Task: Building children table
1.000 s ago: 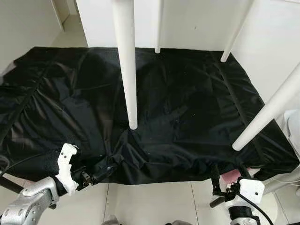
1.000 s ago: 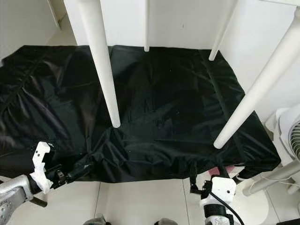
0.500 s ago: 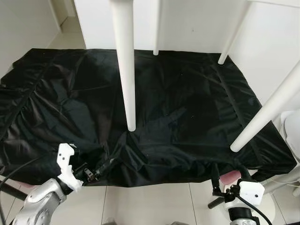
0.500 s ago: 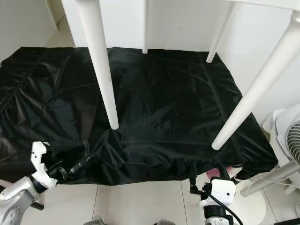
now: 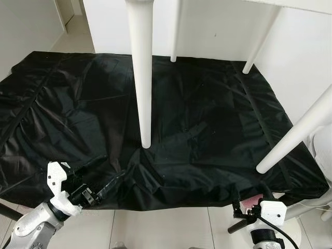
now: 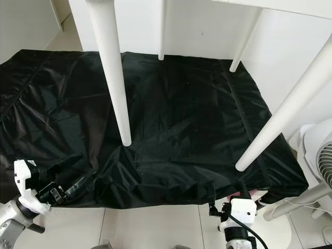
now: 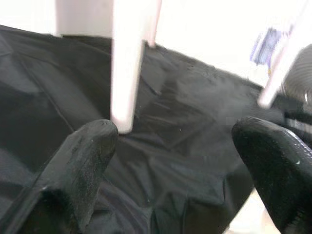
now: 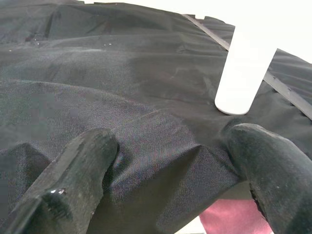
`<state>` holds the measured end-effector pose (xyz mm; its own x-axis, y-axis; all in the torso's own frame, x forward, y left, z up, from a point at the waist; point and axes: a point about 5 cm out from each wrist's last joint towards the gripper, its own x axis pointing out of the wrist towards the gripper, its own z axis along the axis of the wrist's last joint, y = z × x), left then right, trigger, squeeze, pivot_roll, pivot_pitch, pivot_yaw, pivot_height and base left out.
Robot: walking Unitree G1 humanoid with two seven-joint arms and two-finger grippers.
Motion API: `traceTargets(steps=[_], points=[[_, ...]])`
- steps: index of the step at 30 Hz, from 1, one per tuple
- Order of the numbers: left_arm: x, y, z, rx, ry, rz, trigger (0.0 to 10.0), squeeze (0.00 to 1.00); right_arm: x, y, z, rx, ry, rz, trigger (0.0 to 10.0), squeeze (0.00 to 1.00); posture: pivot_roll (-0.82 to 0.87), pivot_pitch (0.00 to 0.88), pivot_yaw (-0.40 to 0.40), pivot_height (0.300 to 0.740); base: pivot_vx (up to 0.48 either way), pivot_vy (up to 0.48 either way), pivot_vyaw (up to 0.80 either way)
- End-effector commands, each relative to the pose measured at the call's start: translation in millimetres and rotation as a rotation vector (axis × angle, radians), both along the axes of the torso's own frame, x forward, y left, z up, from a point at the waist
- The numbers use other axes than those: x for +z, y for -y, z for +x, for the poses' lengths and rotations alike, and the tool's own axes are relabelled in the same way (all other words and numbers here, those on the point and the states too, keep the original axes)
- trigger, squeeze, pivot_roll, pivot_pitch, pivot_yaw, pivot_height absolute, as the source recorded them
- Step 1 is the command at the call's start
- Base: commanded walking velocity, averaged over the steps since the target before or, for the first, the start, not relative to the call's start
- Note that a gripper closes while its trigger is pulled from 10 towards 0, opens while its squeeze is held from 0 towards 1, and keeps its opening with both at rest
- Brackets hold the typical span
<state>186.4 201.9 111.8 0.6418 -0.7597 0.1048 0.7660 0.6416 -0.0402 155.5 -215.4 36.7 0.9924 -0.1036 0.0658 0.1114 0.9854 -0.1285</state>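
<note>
1. The white table (image 5: 290, 4) stands on its four legs on a black cloth (image 5: 207, 119) spread over a raised work table.
2. The nearest leg (image 5: 141, 72) presses into the cloth's wrinkled front part.
3. The left gripper (image 5: 98, 181) hovers at the cloth's front edge, fingers (image 7: 83, 165) spread apart.
4. The right gripper (image 5: 249, 199), fingers parted, sits at the front right corner, where something pink (image 8: 229, 222) shows under the cloth.

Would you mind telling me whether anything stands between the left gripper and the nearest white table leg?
Nothing solid does. The left gripper, open, sits at the near edge of the black sheet; between it and the near table leg lies only wrinkled sheet, on which that leg's foot stands.
</note>
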Motion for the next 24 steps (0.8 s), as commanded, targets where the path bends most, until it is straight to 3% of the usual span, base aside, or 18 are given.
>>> traceTargets(steps=[1,13,24], points=[[-4.0,3.9,-12.6,-0.231,0.022,0.062,10.0,0.0,-12.2,1.0,-7.1,0.005,-0.07,-0.004,10.0,0.0,0.1,0.015,-0.022,0.74,0.0,0.0,0.0],[-12.5,3.7,-27.9,-0.346,0.016,0.209,10.0,0.0,-21.6,-7.5,-14.0,0.054,-0.095,-0.005,10.0,0.0,0.09,0.023,-0.019,0.74,0.0,0.0,0.0],[-32.4,3.5,-45.2,-0.429,-0.015,0.333,10.0,0.0,-27.9,-19.3,-29.3,0.133,-0.108,-0.01,10.0,0.0,0.08,0.041,-0.005,0.74,0.0,0.0,0.0]])
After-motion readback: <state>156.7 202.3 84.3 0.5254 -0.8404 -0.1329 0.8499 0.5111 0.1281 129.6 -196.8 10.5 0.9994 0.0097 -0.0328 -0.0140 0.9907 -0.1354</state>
